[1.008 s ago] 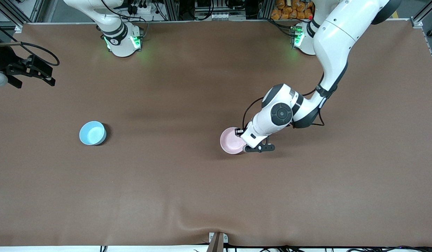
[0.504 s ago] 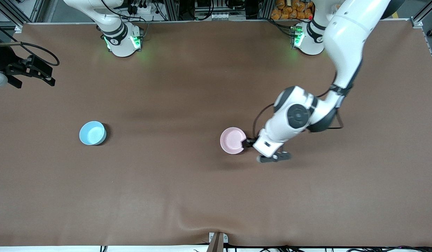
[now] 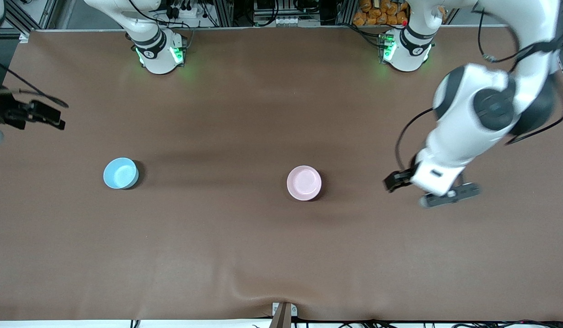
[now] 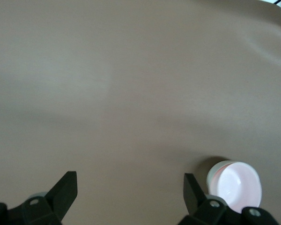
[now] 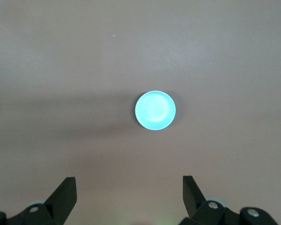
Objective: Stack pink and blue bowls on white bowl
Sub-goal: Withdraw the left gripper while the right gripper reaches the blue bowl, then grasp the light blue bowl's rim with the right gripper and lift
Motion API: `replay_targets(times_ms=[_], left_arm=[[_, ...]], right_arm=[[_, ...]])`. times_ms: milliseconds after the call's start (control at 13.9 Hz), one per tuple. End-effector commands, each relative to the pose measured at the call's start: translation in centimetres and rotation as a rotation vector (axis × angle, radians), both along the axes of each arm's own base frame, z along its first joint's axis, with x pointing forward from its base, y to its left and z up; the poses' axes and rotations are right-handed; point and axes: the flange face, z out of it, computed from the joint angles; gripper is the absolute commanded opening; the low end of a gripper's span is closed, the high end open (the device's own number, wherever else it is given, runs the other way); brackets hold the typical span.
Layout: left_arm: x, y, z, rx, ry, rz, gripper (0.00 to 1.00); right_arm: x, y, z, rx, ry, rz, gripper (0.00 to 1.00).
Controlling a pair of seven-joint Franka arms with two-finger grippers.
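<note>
Front view, left edge: right gripper (image 3: 17, 116) hanging in the air over the table's (image 3: 226, 246) right-arm end, jaws spread wide, holding nothing. Lower, left of centre: blue bowl (image 3: 121, 173), upright on the cloth. Centre: pink bowl (image 3: 304, 182), upright, seated on a white bowl (image 4: 214, 169) whose rim peeks out beneath it in the left wrist view. Right: left arm bent at the elbow, wrist pointing down, left gripper (image 3: 402, 178) over bare cloth well apart from the pink bowl, jaws wide open and empty.

Brown-covered table (image 3: 245, 255), cluttered rack (image 3: 281, 13)
</note>
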Motion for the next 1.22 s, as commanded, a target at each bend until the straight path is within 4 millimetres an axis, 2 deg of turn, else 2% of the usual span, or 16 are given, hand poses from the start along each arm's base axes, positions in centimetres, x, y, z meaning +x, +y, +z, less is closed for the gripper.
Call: replay_targets(times_ms=[0,144,288,432,648,792,1008,1153], left_arm=[[-0.8,4.3,4.6,0.043,0.03,-0.001,1.0],[-2.2,6.3,8.1,0.051,0.024,-0.036,1.0],[-3.4,8.8,11.3,0.031,-0.004,-0.099,1.0],[-4.8,11.1,13.7,-0.01,-0.013,-0.084,1.0],[-7.1,11.8,15.7,-0.004,0.007,-0.106,1.0],[-8.2,12.2,15.8,0.003,0.03,-0.104,1.0],[-9.3,14.2,15.7,0.003,0.043,-0.079,1.0],[-9.9,14.8,16.4,0.004,0.03,-0.111,1.0]], right_arm=[[1.0,-2.4,-2.0,0.004,0.038,-0.04,1.0],[2.1,-2.6,-5.0,0.009,0.079,-0.035,1.0],[2.4,-3.3,-8.9,0.012,0.08,-0.032,1.0],[2.1,-5.9,-13.8,0.026,0.07,0.005,1.0],[1.4,-9.5,-20.8,0.042,0.047,0.047,1.0],[1.7,-10.0,-23.9,0.049,0.058,0.051,1.0],[1.4,-10.5,-27.3,0.058,0.082,0.041,1.0],[0.6,-11.0,-29.0,0.057,0.068,0.039,0.93]])
